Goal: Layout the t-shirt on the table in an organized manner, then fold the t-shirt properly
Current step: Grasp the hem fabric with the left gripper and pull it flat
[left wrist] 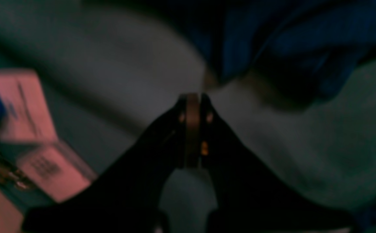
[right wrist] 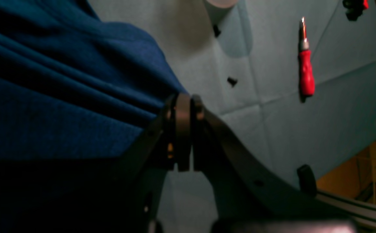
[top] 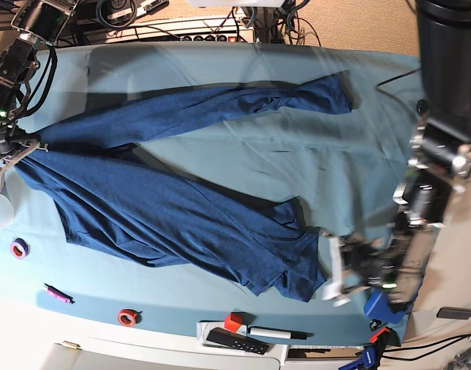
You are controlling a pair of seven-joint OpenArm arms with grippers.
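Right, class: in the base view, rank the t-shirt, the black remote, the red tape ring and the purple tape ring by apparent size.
1. t-shirt
2. black remote
3. red tape ring and purple tape ring: look alike, so unranked.

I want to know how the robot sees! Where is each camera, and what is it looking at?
Left wrist: rides the left arm, looking past the left gripper at the t-shirt; blurry.
Right wrist: rides the right arm, looking past the right gripper clamped on the t-shirt.
Base: looks down over the table, with both arms at its sides.
All three share the t-shirt; the red-handled tool shows only from the right wrist.
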